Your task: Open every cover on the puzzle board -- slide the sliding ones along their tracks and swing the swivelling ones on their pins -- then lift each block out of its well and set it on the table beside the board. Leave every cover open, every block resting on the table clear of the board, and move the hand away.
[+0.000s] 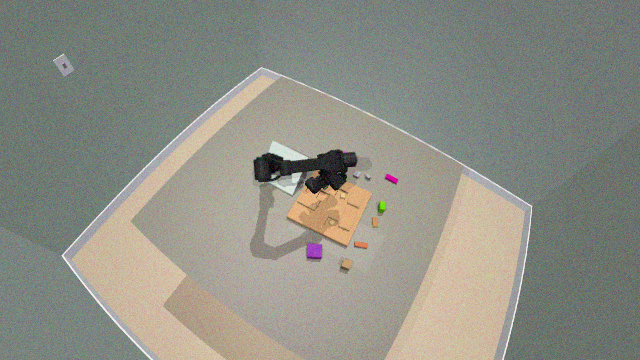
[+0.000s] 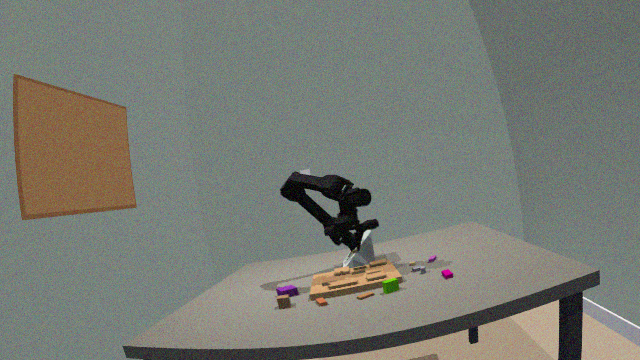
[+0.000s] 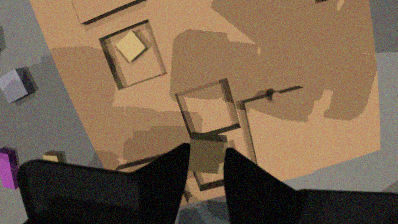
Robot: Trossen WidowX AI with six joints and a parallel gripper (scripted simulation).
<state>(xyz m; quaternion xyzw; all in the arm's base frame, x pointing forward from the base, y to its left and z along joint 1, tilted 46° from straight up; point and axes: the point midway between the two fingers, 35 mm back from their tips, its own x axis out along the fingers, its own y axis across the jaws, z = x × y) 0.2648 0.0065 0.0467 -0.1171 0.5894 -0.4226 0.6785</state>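
Observation:
The wooden puzzle board (image 1: 302, 215) (image 2: 320, 292) (image 3: 305, 150) lies flat on the table. My gripper (image 2: 355, 248) (image 3: 207, 152) is shut on a small yellowish block (image 3: 206, 156), which looks dark in shadow, and holds it above the board. A square well (image 3: 209, 112) just ahead of the fingers is uncovered and empty. Another uncovered well holds a pale yellow block (image 3: 131, 46) (image 1: 343, 195), turned askew. A third pale block (image 1: 332, 222) shows in a well farther along the board. The arm and its shadow hide part of the board, and not every cover's position can be told.
Around the board lie a purple block (image 1: 314, 251) (image 2: 287, 290), a brown cube (image 1: 346, 264) (image 2: 283, 301), a green block (image 1: 382, 206) (image 2: 390, 285), orange pieces (image 1: 361, 245), a magenta bar (image 1: 391, 179), grey cubes (image 3: 15, 85) and a small yellowish piece (image 3: 52, 157) (image 2: 412, 263).

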